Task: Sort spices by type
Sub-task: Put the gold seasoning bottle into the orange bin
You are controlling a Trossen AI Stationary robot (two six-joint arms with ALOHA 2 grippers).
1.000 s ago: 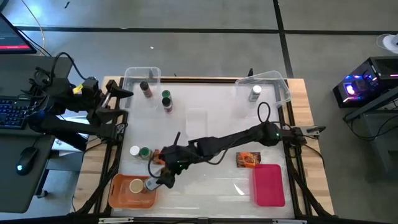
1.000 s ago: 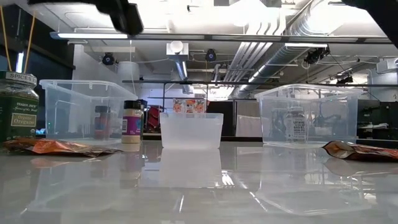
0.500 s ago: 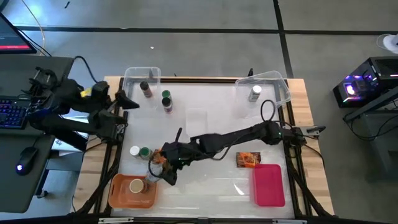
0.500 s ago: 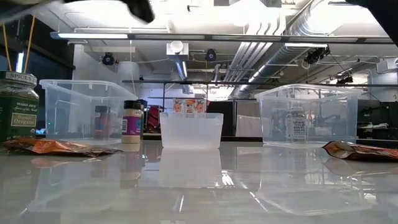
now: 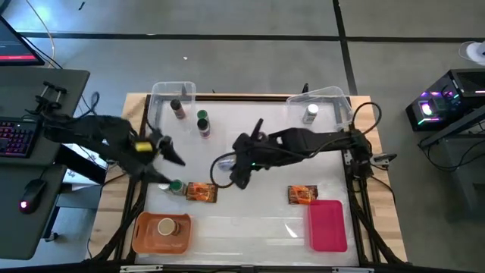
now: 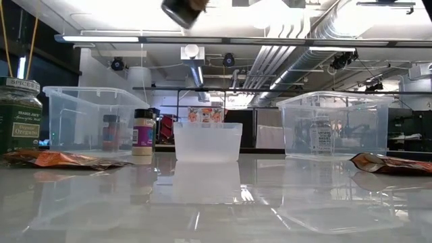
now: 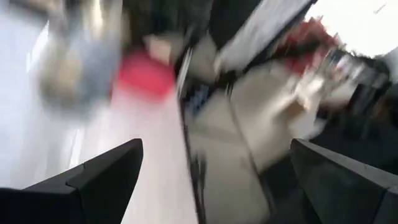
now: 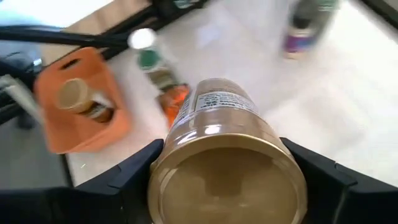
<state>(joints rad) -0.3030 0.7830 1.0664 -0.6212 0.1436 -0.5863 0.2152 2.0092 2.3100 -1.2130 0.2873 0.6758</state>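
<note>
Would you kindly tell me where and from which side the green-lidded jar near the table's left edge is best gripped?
Probably from straight above, fingers closing across the round lid or upper body of the green-lidded jar, since it stands upright. A white-lidded jar sits on one side and an orange foil packet on the other, so the far and near sides look freer. The left gripper hovers nearby.

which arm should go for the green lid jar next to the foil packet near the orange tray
Left. The left gripper hangs open just beside the green-lid jar, while the right gripper is shut on a tan-lid jar and would have to set it down first.
</note>
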